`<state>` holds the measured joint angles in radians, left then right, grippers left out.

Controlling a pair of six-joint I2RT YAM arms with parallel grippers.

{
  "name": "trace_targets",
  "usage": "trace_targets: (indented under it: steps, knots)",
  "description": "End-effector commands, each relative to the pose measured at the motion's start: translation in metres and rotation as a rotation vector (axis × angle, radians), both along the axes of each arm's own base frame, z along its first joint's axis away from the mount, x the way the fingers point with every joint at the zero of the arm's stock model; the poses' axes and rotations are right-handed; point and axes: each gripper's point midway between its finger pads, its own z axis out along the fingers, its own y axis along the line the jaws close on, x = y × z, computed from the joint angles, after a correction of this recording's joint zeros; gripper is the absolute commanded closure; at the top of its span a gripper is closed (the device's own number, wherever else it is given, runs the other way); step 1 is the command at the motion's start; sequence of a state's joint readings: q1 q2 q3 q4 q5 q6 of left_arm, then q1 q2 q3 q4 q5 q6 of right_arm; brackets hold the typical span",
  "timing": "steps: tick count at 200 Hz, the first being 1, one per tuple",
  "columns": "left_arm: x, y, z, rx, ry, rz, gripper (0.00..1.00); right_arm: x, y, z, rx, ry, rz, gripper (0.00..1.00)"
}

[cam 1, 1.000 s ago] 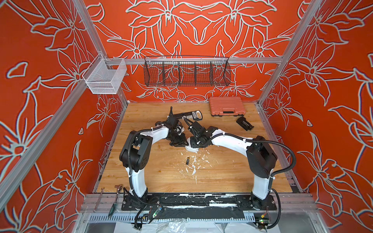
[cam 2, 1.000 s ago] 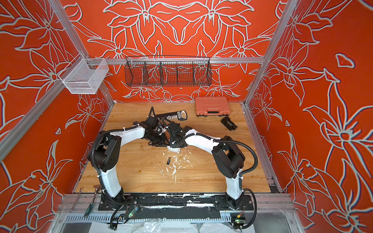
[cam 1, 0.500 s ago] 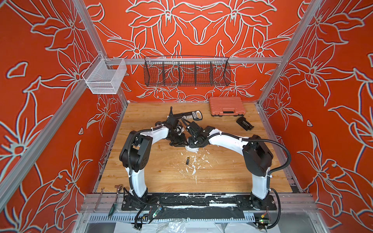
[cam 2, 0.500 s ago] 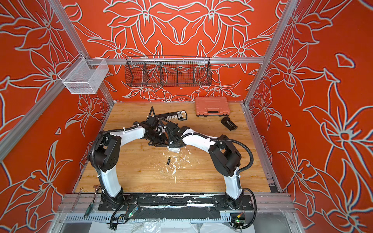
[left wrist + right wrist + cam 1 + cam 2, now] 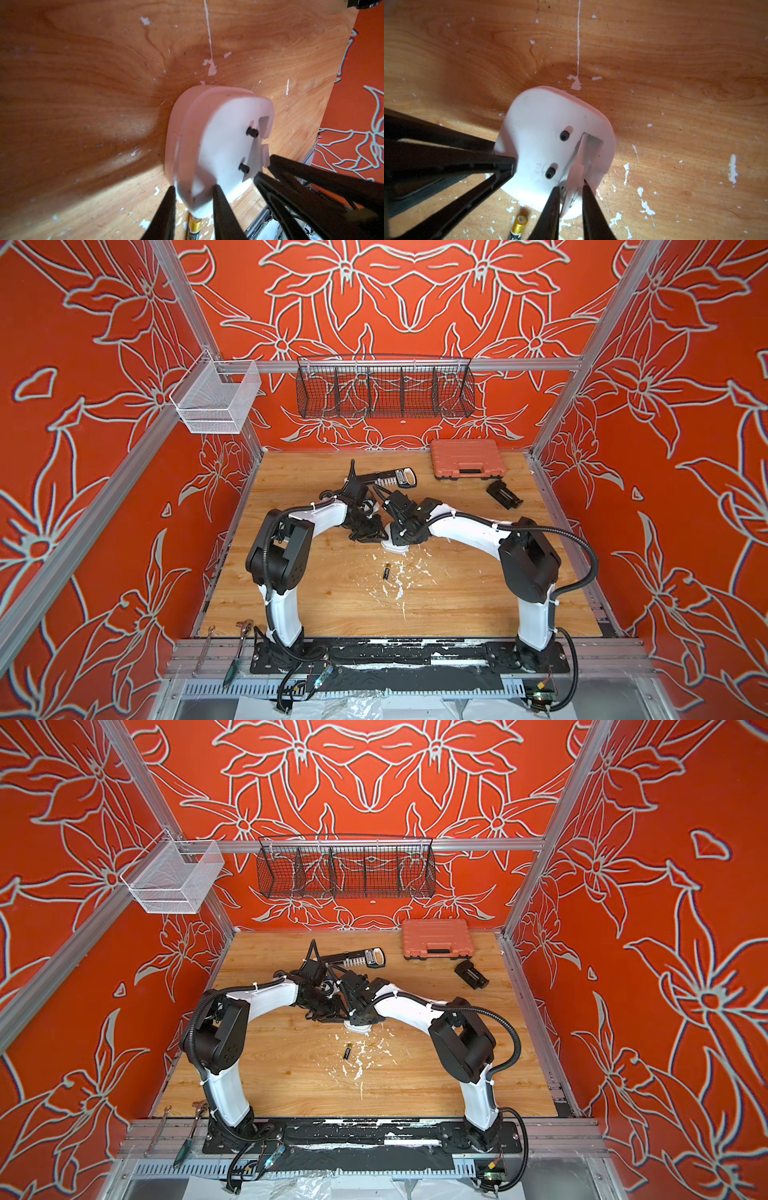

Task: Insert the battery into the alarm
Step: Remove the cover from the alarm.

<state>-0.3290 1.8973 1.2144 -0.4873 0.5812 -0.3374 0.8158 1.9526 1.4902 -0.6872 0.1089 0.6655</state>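
Your right fingers [image 5: 552, 207] are just now squeezing down narrow on the white flap [image 5: 578, 166] on the clock [image 5: 542, 124], and your left fingers [image 5: 166, 212] are pinching that clock's corner, so you're still opening it up. Only the wrist views are showing the flap. In both top views the whole battery [image 5: 386, 572] is lying loose near both fingertips, unheld.

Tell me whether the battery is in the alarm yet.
Out: the battery lies loose on the table, apart from the alarm.
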Motion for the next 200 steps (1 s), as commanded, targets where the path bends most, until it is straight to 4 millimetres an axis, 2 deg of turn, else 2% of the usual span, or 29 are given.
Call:
trace_targets:
  steps: [1,61,108,133,162,184,200]
  knots:
    - [-0.029,0.014,-0.043,0.131,0.120,-0.008,0.72,-0.002,-0.004,0.008,-0.027,-0.011,-0.006,0.81]
    - [-0.028,0.014,-0.040,0.133,0.114,-0.012,0.72,-0.004,-0.003,0.011,-0.006,-0.006,-0.006,0.98]
    - [-0.026,0.015,-0.039,0.137,0.112,-0.009,0.72,-0.003,-0.002,0.023,0.024,-0.028,-0.012,1.00]
    - [-0.026,0.015,-0.038,0.139,0.109,-0.009,0.73,-0.002,-0.001,0.041,0.063,-0.067,-0.016,1.00]
    - [-0.026,0.015,-0.038,0.141,0.106,-0.008,0.72,-0.002,-0.002,0.073,0.163,-0.150,-0.026,1.00]
    - [-0.025,0.015,-0.034,0.136,0.096,-0.009,0.72,-0.003,-0.016,0.091,0.207,-0.208,-0.049,1.00]
    - [-0.023,0.014,-0.030,0.131,0.083,-0.006,0.72,0.000,-0.035,0.090,0.213,-0.219,-0.087,1.00]
